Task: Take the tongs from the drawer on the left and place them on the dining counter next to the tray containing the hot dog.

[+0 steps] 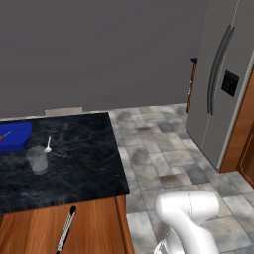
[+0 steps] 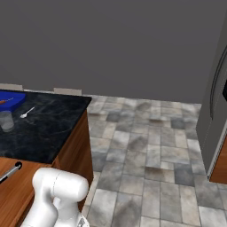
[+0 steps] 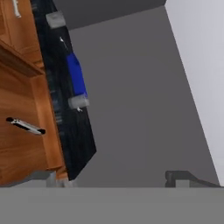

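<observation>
Two dark fingertips of the claw (image 3: 113, 179) stand wide apart with nothing between them, so it is released and empty. It points past the end of the dining counter (image 1: 84, 163) toward a bare grey wall, not at its target.

Well off to one side of the claw, and clear of its fingertips, the tongs (image 3: 25, 126) lie flat on the reddish-brown wooden floor of the drawer (image 3: 22, 148), which is pulled out under the counter's edge, probably so that they can be reached from above. They are slim and long, silver along the shaft with black ends.

Farther from the claw, beyond the tongs, the counter's glossy black top shows white veins. On it sits the bright blue tray (image 1: 17, 136), low-walled and round-cornered, holding the small orange-brown hot dog (image 1: 4, 136). A clear glass (image 1: 37, 159) and a little white spoon (image 1: 48, 145) stand just beside the tray, so I judge that space next to it is tight.
</observation>
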### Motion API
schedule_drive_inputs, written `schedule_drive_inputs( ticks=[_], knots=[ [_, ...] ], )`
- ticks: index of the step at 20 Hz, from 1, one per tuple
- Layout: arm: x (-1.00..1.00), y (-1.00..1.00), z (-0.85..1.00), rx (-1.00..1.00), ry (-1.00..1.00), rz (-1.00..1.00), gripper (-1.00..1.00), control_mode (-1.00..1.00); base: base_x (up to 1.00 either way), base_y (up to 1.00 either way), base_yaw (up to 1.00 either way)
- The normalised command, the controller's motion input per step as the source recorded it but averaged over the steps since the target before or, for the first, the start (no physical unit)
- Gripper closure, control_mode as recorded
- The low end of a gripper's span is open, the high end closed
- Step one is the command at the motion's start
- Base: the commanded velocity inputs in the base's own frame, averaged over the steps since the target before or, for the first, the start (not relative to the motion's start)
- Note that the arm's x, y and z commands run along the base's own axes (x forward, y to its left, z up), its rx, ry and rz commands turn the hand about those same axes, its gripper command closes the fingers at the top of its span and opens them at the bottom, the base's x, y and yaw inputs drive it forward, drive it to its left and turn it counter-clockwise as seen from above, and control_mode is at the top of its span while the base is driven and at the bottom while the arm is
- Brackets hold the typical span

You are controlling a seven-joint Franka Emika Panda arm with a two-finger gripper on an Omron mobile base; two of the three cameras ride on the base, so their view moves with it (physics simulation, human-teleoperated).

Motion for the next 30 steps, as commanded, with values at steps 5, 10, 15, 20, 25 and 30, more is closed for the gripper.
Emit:
schedule_drive_inputs(
  ticks=[5, 10, 15, 20, 25, 30],
  knots=[
    [0.00, -0.19, 0.68, 0.06, 0.00, -0.11, -1.00, -1.00, 0.00, 0.00, 0.00],
    [0.02, -0.28, 0.61, 0.07, 0.00, -0.12, -1.00, -1.00, 0.00, 0.00, 0.00],
    [0.22, -0.29, 0.55, 0.06, 0.00, -0.11, -1.00, -1.00, 0.00, 0.00, 0.00],
    [0.31, -0.32, 0.58, 0.07, 0.02, -0.11, -1.00, -1.00, 0.00, 0.00, 0.00],
    [0.29, -0.24, 0.56, 0.07, 0.02, -0.09, -1.00, -1.00, 0.00, 0.00, 0.00],
    [0.37, -0.26, 0.41, 0.05, 0.03, -0.02, -1.00, -1.00, 0.00, 0.00, 0.00]
  ],
)
